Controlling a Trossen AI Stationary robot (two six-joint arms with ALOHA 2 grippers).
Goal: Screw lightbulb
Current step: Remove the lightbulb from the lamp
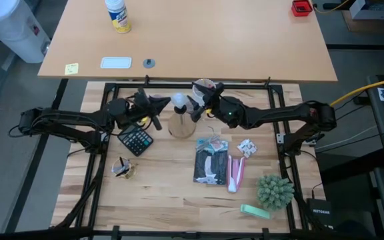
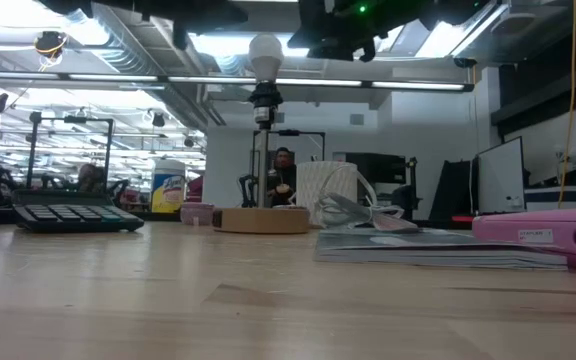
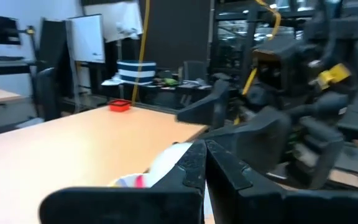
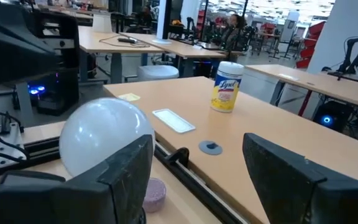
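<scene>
1. The lightbulb (image 1: 178, 101) stands upright on the black socket post (image 2: 263, 105) of a round wooden stand (image 1: 181, 125), near the far middle of the slatted table (image 1: 172, 193) — in the low view the bulb (image 2: 265, 50) sits on top of the post, above the wooden disc (image 2: 264, 220).
2. The right gripper (image 1: 193, 103) is just beside the bulb, on its right in the high view. Its fingers are spread apart; in the right wrist view the white globe (image 4: 104, 137) lies close against one dark finger (image 4: 126, 171), the other finger well clear of it. Whether that finger touches the glass cannot be told.
3. The left gripper (image 1: 156, 107) is on the bulb's other side, near it, with its fingers pressed together and nothing between them.
4. A white cup (image 1: 204, 87) stands behind the right gripper.
5. A calculator (image 1: 135, 140) lies below the left arm.
6. Toward the near side lie a dark booklet (image 1: 211, 163), a pink tool (image 1: 236, 173) and a small green plant (image 1: 275, 191).
7. On the tan desk (image 1: 232, 40) beyond — a yellow wipes canister (image 1: 118, 15).
</scene>
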